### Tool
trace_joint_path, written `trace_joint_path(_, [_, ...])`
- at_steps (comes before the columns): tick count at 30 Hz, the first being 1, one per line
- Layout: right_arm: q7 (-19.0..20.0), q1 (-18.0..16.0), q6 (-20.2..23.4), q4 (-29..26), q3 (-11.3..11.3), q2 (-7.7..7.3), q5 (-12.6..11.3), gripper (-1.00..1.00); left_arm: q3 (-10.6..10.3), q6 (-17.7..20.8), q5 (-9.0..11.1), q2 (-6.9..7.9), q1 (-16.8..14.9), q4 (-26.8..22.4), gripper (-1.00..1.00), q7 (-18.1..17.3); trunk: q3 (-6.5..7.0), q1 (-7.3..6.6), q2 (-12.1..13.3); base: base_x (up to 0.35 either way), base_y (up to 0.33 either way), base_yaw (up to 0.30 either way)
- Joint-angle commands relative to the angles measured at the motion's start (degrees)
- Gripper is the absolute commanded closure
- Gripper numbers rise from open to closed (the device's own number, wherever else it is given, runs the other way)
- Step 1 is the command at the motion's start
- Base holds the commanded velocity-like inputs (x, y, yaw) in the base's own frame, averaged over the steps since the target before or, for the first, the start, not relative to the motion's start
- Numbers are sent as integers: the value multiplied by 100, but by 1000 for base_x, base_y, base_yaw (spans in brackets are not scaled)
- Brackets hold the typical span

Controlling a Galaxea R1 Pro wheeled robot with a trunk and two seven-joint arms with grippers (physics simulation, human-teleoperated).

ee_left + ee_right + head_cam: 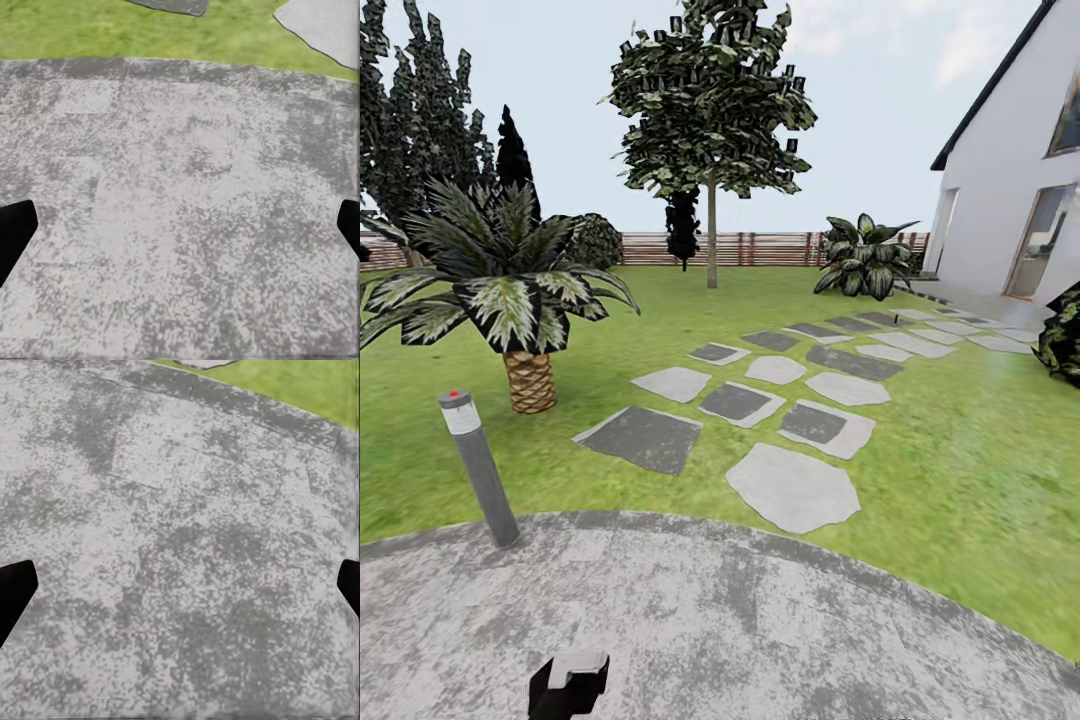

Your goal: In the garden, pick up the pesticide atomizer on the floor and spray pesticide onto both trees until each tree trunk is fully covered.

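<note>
**Robot on the paved circle, atomizer not yet found**

From the head view, the robot stands on the grey paved circle (740, 620) at the near edge of the garden lawn (960, 470). Stepping stones (790, 488) lead away to the far right toward a white house (1010, 180). A tall tree (710, 100) with a thin straight trunk (711, 240) rises at the far side, just in front of the slatted wooden fence (770, 248). A short palm (510, 280) stands at the near left, with a grey bollard lamp (478, 465) planted on the paving at the circle's rim. A dark part of the robot (568, 685) juts in at the near edge. No small dark bottle can be made out on the grass, so where the atomizer lies relative to either gripper cannot be told; judging by this, the robot is still travelling and searching.

The left wrist view looks down at the paving, with grass and stone beyond. The left gripper (180, 232) has its fingers (13, 232) spread wide, holding nothing, probably kept ready for a pickup.

The right wrist view shows the same paving. The right gripper (180, 592) is likewise spread and empty.
</note>
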Motion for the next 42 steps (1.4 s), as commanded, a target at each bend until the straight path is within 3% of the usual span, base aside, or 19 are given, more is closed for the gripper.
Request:
trace_joint_path(1, [1,0,0,8,-1,-1,0,-100,9,15,17,9,0,44,-100,1,3,0,0,0,0,-265])
trace_joint_path(9, [-2,0,1,36,-1,-2,-7,-100,-17,11,51,8,60,578,-100,-41,26,0,0,0,0,-267])
trace_joint_path(16, [-2,0,0,47,-3,-2,-8,-100,-27,2,-10,39,75,717,-100,-28,47,0,0,0,0,-268])
trace_joint_path(20, [2,0,0,48,-1,-2,-9,-100,-3,10,-2,130,191,749,-100,0,59,0,0,80,-38,-268])
trace_joint_path(42, [-2,0,7,68,8,-2,-9,-100,16,-12,40,189,286,766,-100,15,63,0,0,271,-113,-279])
